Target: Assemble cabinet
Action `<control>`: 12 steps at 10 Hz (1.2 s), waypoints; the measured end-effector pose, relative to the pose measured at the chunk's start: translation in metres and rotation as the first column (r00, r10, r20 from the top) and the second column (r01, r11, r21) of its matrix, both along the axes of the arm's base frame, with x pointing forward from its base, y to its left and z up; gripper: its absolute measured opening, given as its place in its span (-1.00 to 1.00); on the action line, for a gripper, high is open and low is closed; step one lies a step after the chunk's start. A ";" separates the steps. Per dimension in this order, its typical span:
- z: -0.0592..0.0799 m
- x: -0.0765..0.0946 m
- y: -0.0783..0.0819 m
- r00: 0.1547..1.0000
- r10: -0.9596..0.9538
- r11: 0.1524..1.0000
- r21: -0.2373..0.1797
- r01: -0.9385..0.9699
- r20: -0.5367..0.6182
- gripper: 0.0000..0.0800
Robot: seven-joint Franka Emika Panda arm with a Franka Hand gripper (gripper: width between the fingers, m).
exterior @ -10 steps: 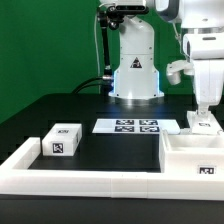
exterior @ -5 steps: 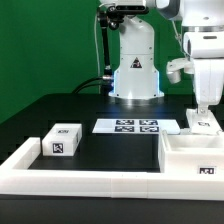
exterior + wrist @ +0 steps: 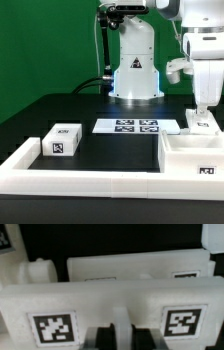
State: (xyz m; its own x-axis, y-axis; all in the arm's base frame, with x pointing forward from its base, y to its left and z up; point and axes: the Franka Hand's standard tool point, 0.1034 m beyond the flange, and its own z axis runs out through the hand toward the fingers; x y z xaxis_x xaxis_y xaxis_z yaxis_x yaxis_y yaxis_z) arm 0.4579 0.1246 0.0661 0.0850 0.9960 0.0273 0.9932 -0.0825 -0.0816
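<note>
In the exterior view my gripper points straight down at the right, onto a small white tagged cabinet piece standing just behind the large open white cabinet box. In the wrist view the dark fingers flank a narrow upright white rib of that piece, between its two square tags. The jaws look closed on the rib. Another white cabinet part lies beyond it. A second small white tagged box sits on the table at the exterior view's left.
The marker board lies flat mid-table in front of the robot base. A long low white rail runs along the front and up the exterior view's left side. The table is black, with a green backdrop behind.
</note>
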 end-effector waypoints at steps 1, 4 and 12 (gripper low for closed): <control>0.000 0.000 0.000 1.000 -0.001 1.000 0.000 0.001 0.001 -0.85; 0.002 0.002 0.001 1.000 0.001 1.000 -0.001 -0.001 0.001 -0.85; 0.001 0.002 -0.003 1.000 -0.009 1.000 0.001 0.009 0.002 -0.85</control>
State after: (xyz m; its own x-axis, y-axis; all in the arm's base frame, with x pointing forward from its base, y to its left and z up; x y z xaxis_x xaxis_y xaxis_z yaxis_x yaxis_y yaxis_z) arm 0.4599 0.1212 0.0667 0.0942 0.9951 0.0282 0.9926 -0.0917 -0.0797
